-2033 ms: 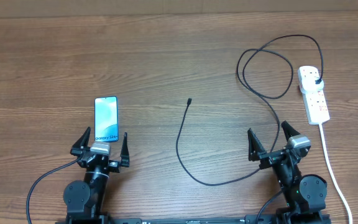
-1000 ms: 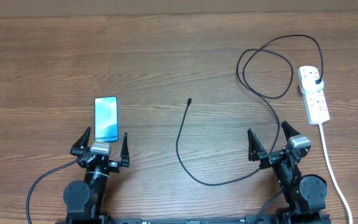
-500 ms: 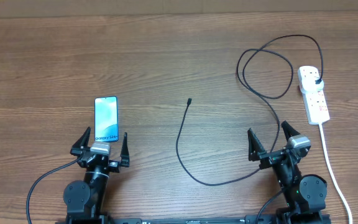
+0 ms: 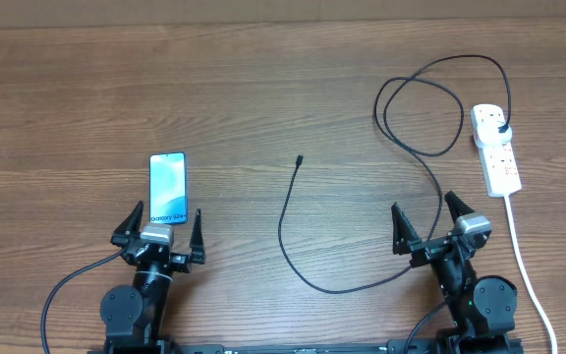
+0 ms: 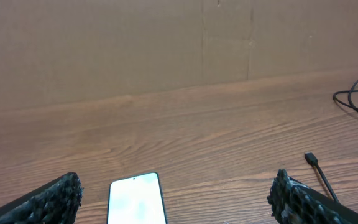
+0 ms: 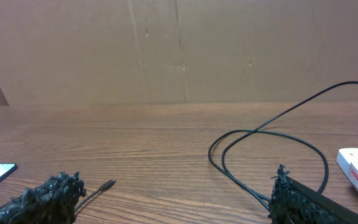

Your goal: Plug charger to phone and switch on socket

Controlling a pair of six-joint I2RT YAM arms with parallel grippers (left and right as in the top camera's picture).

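phone point(image 4: 167, 188): flat, screen up, right in front of the left gripper point(image 4: 163, 221), handy for that arm
charger point(image 4: 293, 236): plugged into socket point(image 4: 495, 147), tip point(image 4: 300, 158) loose mid-table
jaws: both wide open, empty; right gripper point(image 4: 423, 205) sits by the cable

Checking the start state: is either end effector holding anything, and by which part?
Nothing is held. The left end effector and right end effector are open; charger and phone lie untouched.

Open table point(image 4: 263, 88) around phone point(image 4: 168, 188), charger point(image 4: 281, 221) looping by socket point(image 4: 496, 149)
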